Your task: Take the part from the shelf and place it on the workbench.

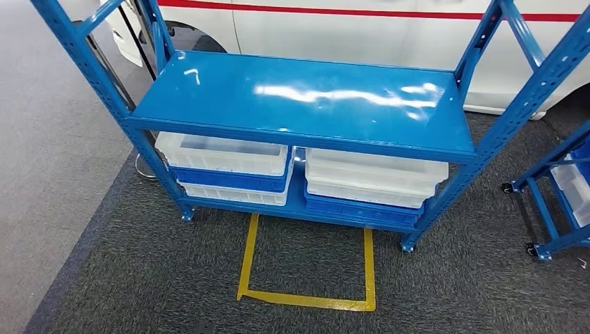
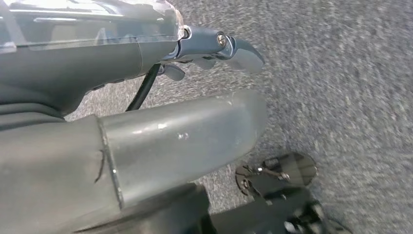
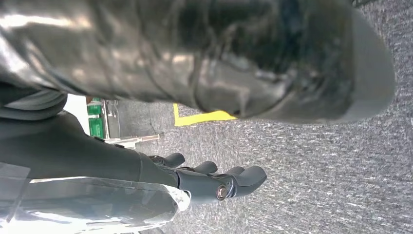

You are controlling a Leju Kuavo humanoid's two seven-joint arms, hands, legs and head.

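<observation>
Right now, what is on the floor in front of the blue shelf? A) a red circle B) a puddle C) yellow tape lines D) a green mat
C: in the head view, yellow tape lines form an open box on the grey carpet in front of the blue shelf.

The shelf unit [image 1: 306, 104] stood on the carpet [image 1: 139, 278], with a vehicle [image 1: 389, 28] behind it. On its lower level, under the top board, two stacks of trays lay side by side: the left stack [image 1: 226, 170] toward the left posts, the right stack [image 1: 372, 184] toward the right posts (the two nearly touching). A taped floor outline [image 1: 306, 300] lay before the shelf's front edge, and a wheeled cart [image 1: 556, 202] stood off its right end.
</observation>
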